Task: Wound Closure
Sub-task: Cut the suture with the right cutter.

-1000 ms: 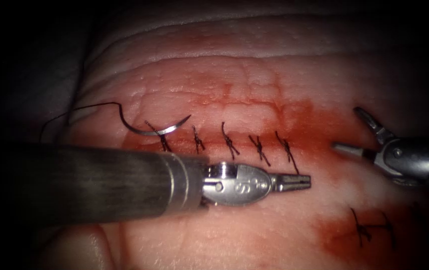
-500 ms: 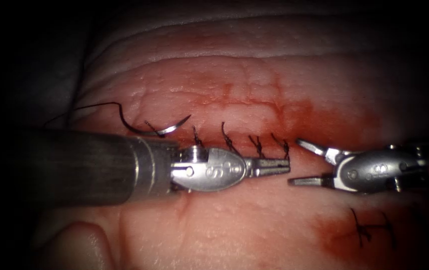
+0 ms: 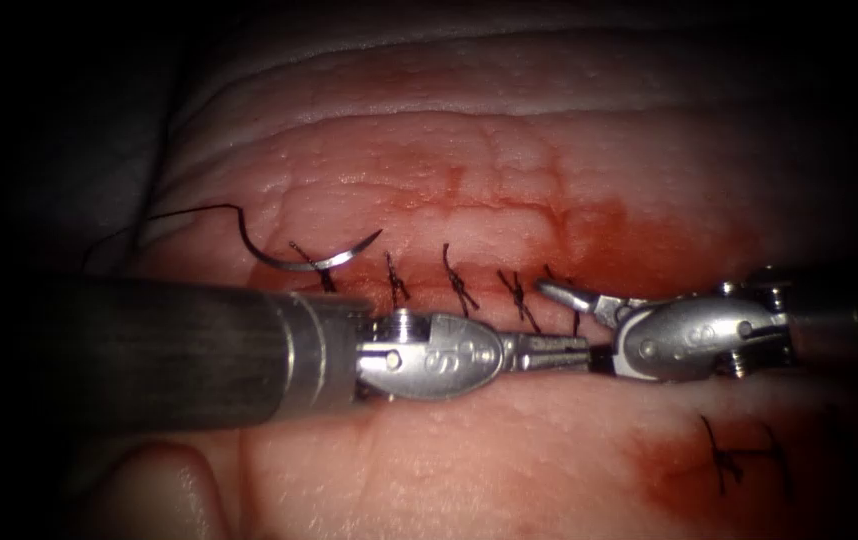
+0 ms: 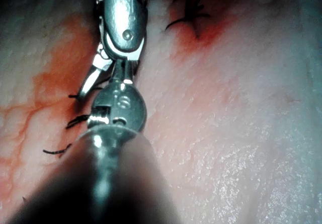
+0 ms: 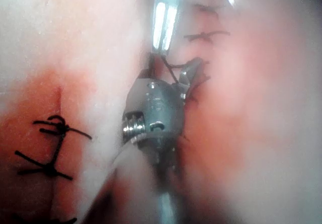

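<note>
The curved needle (image 3: 314,259) lies free on the tissue (image 3: 469,170) at the left end of the stitched cut, held by neither tool. Its black thread (image 3: 194,211) trails off to the left. My left tool (image 3: 581,352) comes in from the left along the near side of the stitch row (image 3: 459,285), jaws shut on the thread end of the rightmost stitch. My right tool (image 3: 569,325) meets it from the right with jaws open, one jaw over the rightmost stitch and the left tool's tip between them. The left wrist view has both tools (image 4: 119,73) tip to tip. The right wrist view has the right tool's body (image 5: 156,108).
Several tied stitches with short cut ends cross the cut. Red fluid (image 3: 629,240) stains the tissue around the right end. A separate dark stitch (image 3: 739,455) sits in a red patch at the lower right. The left shaft (image 3: 149,350) covers the lower left tissue.
The right tool has swept left and down until its open jaws sit around the left tool's tip. The left tool rose toward the stitch row, then settled back slightly. The needle has not moved.
</note>
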Controlling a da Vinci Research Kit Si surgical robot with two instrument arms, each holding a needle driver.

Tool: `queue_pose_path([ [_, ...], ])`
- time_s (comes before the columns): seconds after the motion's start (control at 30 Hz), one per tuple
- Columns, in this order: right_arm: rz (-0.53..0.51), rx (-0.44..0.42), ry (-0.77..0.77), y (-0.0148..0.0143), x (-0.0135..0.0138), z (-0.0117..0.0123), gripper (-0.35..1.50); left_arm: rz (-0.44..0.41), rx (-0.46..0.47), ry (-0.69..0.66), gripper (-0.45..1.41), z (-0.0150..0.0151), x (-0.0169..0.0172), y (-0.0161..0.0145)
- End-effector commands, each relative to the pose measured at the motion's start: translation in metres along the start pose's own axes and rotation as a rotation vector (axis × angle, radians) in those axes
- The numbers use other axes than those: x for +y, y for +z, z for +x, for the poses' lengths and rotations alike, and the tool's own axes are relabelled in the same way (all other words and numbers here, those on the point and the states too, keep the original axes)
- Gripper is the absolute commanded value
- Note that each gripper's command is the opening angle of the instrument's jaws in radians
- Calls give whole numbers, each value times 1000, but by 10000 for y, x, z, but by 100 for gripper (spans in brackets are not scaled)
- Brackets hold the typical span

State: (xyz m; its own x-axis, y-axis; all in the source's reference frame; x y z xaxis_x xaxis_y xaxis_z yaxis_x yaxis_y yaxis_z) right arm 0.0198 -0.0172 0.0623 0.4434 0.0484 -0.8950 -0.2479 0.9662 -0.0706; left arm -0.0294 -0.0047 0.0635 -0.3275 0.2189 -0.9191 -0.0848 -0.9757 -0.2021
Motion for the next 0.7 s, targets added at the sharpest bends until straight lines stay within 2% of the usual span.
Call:
queue_pose_path([
  [0.03,-10,10,-5,11,-2,-2,116,-1,1,-2,-45,-3,1,6],
  [0.33,-53,55,-11,21,-1,8,118,1,0,-9,-45,-2,2,7],
  [0.7,-68,61,-8,26,2,9,99,0,-6,-25,-45,-2,4,9],
])
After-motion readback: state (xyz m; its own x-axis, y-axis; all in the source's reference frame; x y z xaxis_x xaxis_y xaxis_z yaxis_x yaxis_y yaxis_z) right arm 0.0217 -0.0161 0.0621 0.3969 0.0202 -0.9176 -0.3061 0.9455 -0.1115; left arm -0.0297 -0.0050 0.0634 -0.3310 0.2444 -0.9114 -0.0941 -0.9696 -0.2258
